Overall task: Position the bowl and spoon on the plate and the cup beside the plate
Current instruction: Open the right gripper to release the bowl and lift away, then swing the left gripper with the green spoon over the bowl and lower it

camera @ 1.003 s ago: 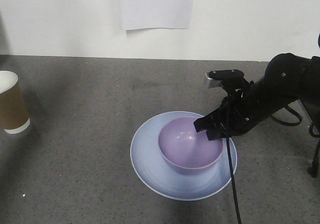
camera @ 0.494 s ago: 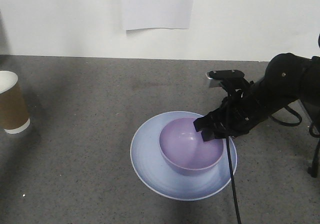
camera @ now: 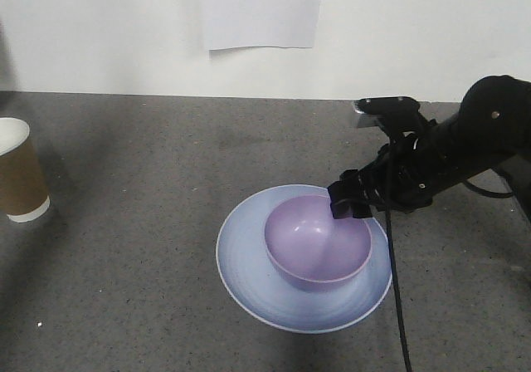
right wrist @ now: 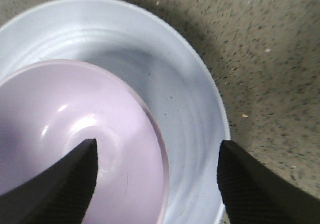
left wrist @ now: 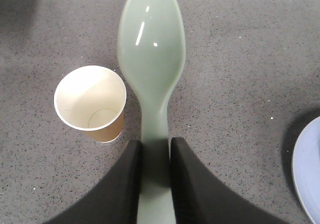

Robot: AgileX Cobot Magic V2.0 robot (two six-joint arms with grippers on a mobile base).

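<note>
We grip the spoon (left wrist: 151, 59) in our left gripper (left wrist: 154, 149), the cup (left wrist: 91, 104) upright below; our right gripper (right wrist: 157, 149) gapes over the bowl (right wrist: 60, 119) on the plate (right wrist: 185, 84).

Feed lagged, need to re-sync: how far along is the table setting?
Done: the bowl sits on the plate, right hand open over it. In hand: the left hand grips the spoon by its handle, above the table near the cup. Left: spoon onto the plate, cup moved beside it.
</note>
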